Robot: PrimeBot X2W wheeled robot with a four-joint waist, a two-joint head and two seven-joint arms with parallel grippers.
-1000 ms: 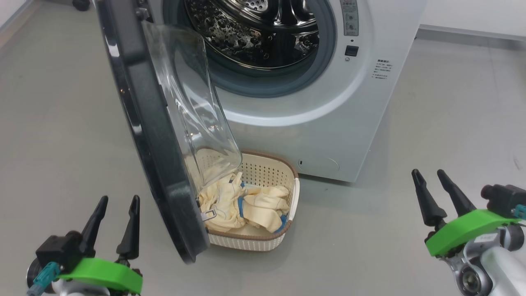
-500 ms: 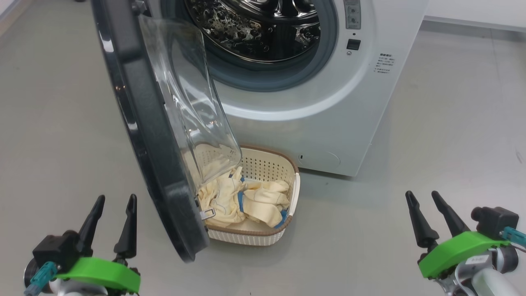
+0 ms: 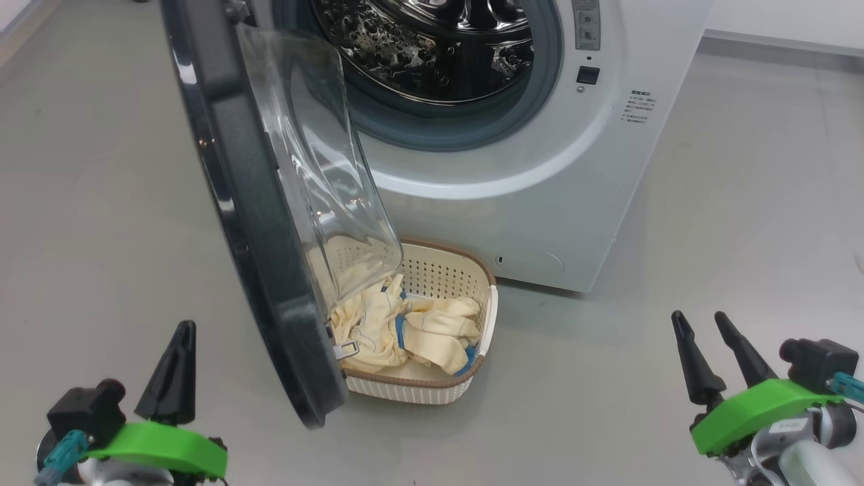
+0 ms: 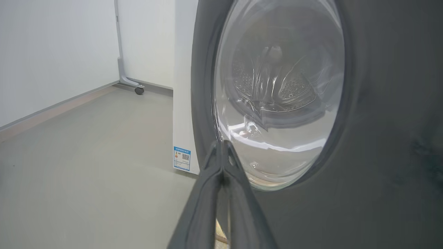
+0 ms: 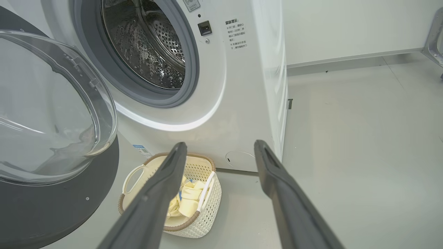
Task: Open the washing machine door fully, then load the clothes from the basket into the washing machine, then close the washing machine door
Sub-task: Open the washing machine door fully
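Washing machine door (image 3: 256,223) swung out, overhanging the basket (image 3: 418,391) at the foot of the washing machine (image 3: 540,202). The clothes (image 3: 405,331) lie in the basket and the drum (image 3: 432,40) looks empty. Left gripper (image 3: 185,331) pinched together on nothing; right gripper (image 3: 698,317) spread, empty. Loading and closing remain.

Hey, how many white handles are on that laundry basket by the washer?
2. In the right wrist view, one handle is on the basket's left end near the open door, the other on its right end.
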